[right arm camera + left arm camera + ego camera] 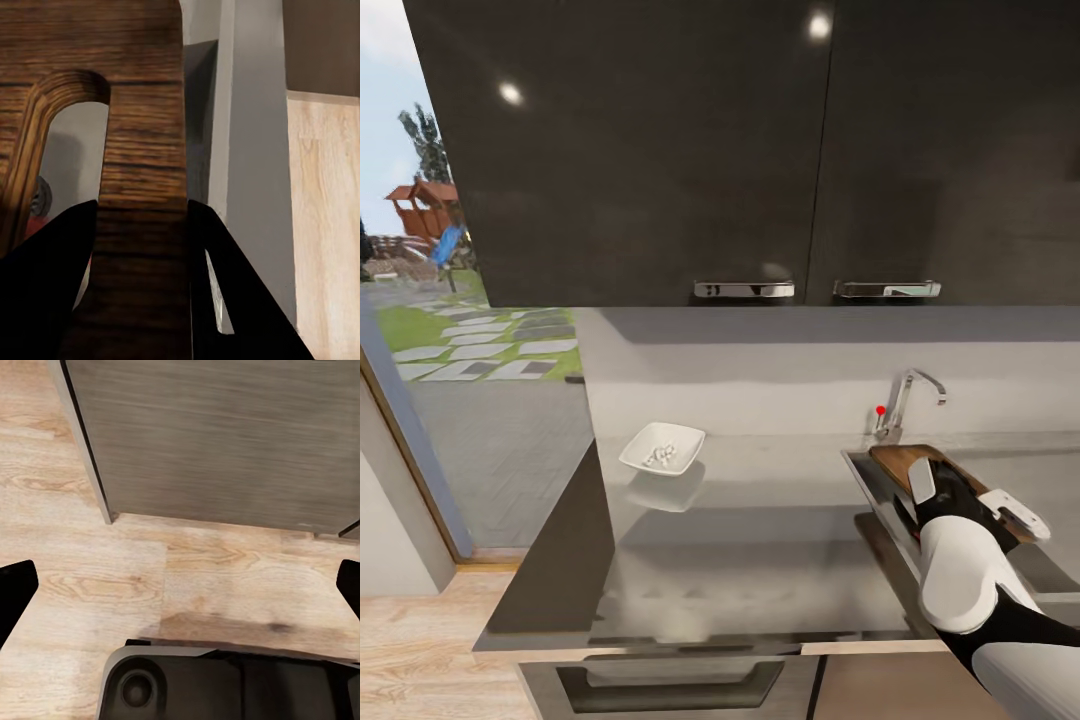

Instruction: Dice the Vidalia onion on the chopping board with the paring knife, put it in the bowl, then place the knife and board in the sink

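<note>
My right gripper [968, 497] is shut on the dark brown chopping board [902, 462], gripping its handle end and holding it tilted over the sink [872, 490]. In the right wrist view the board [142, 150] sits between my black fingers [45, 285]. Its slot shows the basin's round drain [39, 196] and a red-orange bit [34, 225] that looks like the paring knife's handle. The white bowl [662, 448] stands on the grey countertop [760, 540] to the left, with tiny white onion dice [660, 456] in it. My left gripper [180, 585] hangs open over the wooden floor.
The chrome tap [908, 398] with its red dot stands behind the sink. Dark wall cabinets [760, 150] hang low above the counter. A glass door at the left opens onto a garden. Under the left wrist are a grey cabinet side [225, 435] and the robot's base [225, 690].
</note>
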Controlling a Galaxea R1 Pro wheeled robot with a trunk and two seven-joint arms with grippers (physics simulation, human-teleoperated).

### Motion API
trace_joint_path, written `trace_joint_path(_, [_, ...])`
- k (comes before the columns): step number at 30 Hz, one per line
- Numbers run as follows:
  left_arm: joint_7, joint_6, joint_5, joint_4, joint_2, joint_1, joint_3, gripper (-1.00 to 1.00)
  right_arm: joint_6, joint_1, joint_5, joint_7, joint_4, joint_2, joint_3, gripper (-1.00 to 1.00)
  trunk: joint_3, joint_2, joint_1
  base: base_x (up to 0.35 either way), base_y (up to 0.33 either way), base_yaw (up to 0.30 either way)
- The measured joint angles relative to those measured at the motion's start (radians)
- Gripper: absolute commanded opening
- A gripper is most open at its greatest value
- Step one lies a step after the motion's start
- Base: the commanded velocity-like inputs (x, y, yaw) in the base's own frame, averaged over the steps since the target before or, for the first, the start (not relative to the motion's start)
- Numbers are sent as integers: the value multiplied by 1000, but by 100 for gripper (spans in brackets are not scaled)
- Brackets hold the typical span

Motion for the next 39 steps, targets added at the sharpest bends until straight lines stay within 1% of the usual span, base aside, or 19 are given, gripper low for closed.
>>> trace_joint_path(1, [0, 0, 0, -1, 0, 0, 0, 100, -30, 0, -1, 2, 29, -4, -1, -100, 0, 0, 0, 0, 0, 0])
trace_joint_path(3, [0, 0, -1, -2, 0, 0, 0, 100, -58, 0, 1, 3, 62, -12, -1, -100, 0, 0, 0, 0, 0, 0])
trace_joint_path(5, [0, 0, 0, -2, 0, 0, 0, 100, -65, 0, 2, 4, 70, -16, -1, -100, 0, 0, 0, 0, 0, 0])
trace_joint_path(15, [1, 0, -1, -4, 0, 0, 0, 100, -74, 3, 2, 10, 77, -18, -1, -100, 0, 0, 0, 60, -89, 0])
trace_joint_path(22, [1, 0, 0, -6, 0, 0, 0, 100, -75, 7, 0, 12, 78, -18, -1, -100, 0, 0, 0, 7, -12, 0])
trace_joint_path(27, [1, 0, 0, -5, 0, 0, 0, 100, -75, 8, 0, 56, 86, -18, -1, -100, 0, 0, 0, 0, 0, 0])
trace_joint_path(39, [1, -1, -1, -6, 0, 0, 0, 100, -74, 9, 1, 65, 86, -18, -1, -100, -1, 0, 0, 0, 0, 0])
